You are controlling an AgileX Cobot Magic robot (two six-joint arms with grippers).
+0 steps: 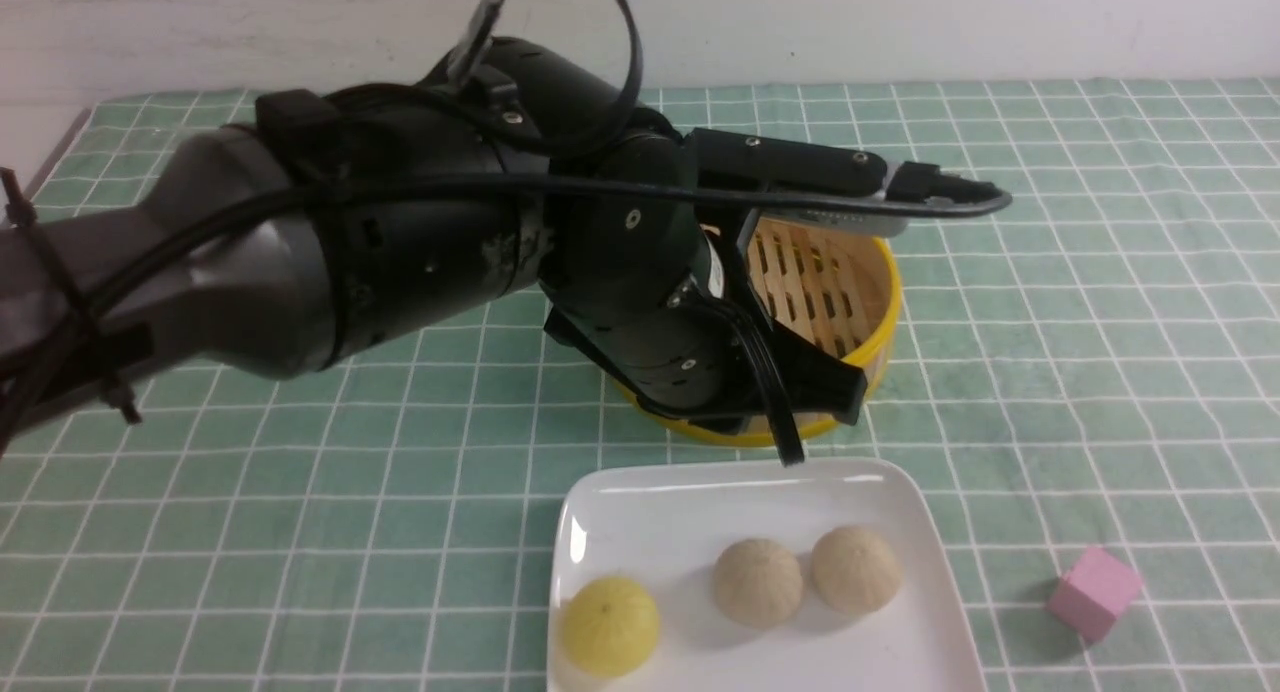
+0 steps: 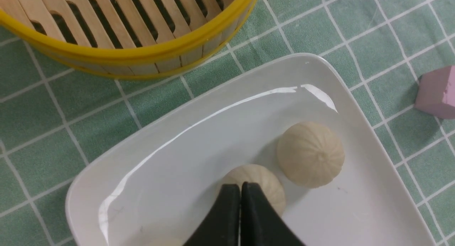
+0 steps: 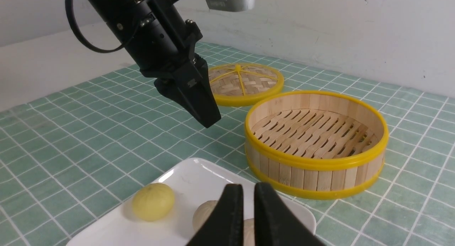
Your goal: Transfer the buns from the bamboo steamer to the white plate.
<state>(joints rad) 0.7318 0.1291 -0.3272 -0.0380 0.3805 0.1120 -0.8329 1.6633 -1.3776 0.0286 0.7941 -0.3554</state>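
Two pale beige buns [image 1: 757,582] [image 1: 855,569] lie side by side on the white plate [image 1: 680,512], near the front edge of the table. The left wrist view shows the same buns [image 2: 310,153] [image 2: 265,180] on the plate [image 2: 177,160]. The bamboo steamer [image 1: 868,302] stands just behind the plate, and its slatted floor [image 3: 312,130] is bare. My left gripper [image 1: 845,392] hangs shut and empty above the gap between steamer and plate, its black fingers [image 2: 231,203] pressed together. My right gripper [image 3: 247,192] looks shut with only a thin slit, held high out of the front view.
A bright yellow ball [image 1: 610,625] sits on the plate's left side. A pink cube [image 1: 1093,592] lies on the green checked cloth to the right of the plate. The flat woven lid [image 3: 245,79] rests to the left of the steamer. My left arm [image 1: 350,242] hides the cloth at the middle left.
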